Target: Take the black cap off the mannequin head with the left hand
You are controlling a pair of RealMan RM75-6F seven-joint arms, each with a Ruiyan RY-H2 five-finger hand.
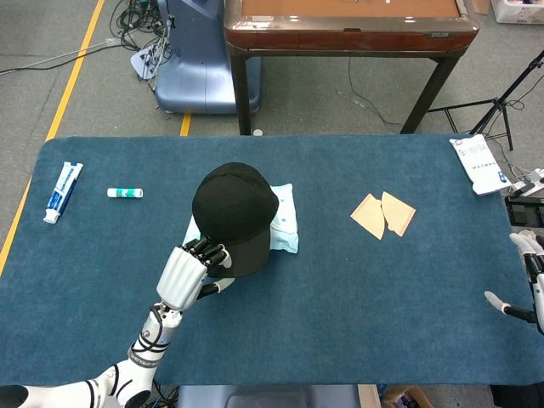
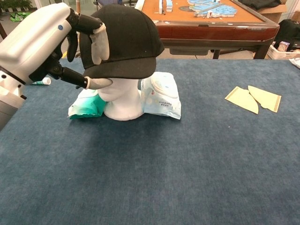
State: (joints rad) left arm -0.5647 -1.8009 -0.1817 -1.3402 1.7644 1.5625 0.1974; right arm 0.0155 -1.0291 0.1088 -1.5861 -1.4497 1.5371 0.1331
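A black cap (image 1: 235, 217) (image 2: 124, 40) sits high on a white mannequin head (image 2: 123, 101) near the middle of the blue table. My left hand (image 1: 189, 272) (image 2: 44, 40) grips the cap at its brim side, fingers (image 2: 98, 42) over the top and thumb under the brim. The mannequin's face and neck show below the cap in the chest view. My right hand (image 1: 529, 285) hovers at the table's right edge, fingers apart, holding nothing.
Packets of wipes (image 1: 285, 223) (image 2: 161, 96) and a green packet (image 2: 84, 107) lie by the mannequin's base. Two tan paper pieces (image 1: 382, 214) lie to the right. A toothpaste tube (image 1: 62, 191) and a small stick (image 1: 124, 193) lie at far left, a booklet (image 1: 480, 163) at far right.
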